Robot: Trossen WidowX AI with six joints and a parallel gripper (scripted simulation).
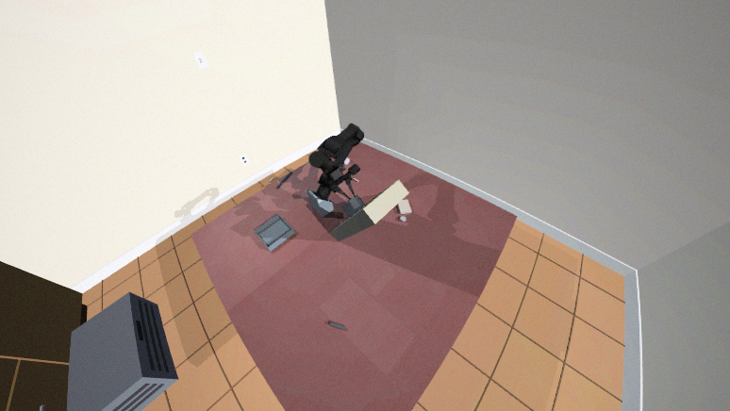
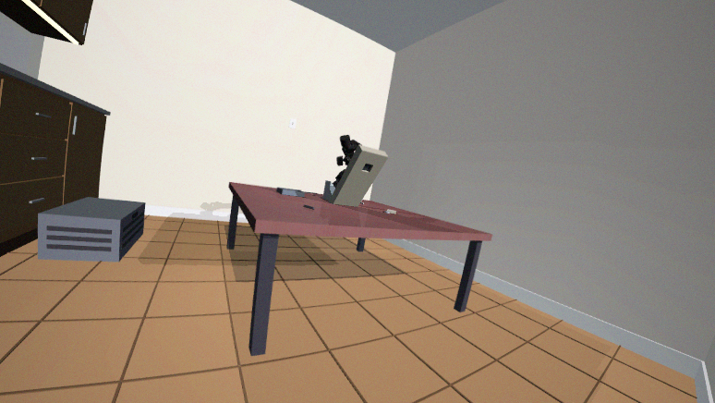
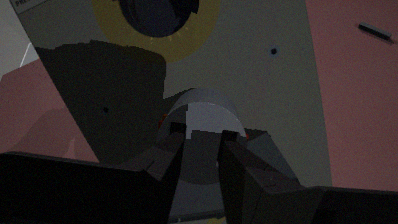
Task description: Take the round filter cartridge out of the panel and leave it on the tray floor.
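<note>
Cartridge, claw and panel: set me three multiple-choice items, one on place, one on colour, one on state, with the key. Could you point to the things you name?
1. Where is the cartridge (image 3: 212,117)?
A) seated flush
B) between the fingers of the claw (image 1: 351,198) (image 3: 201,141)
C) on the tiles

2. What colour is the ring (image 3: 206,35) around the hole (image 3: 160,17)?
A) green
B) white
C) yellow

3. How does the panel (image 1: 387,203) (image 2: 357,177) (image 3: 295,90) stand?
A) tilted
B) flat on its back
C) upright

1 B: the wrist view shows it gripped, with the hole dark beyond.
2 C: the wrist view shows a yellow band.
3 A: its sides slope in the exterior view.

Dusky red table top (image 1: 367,275) (image 2: 350,220).
</note>
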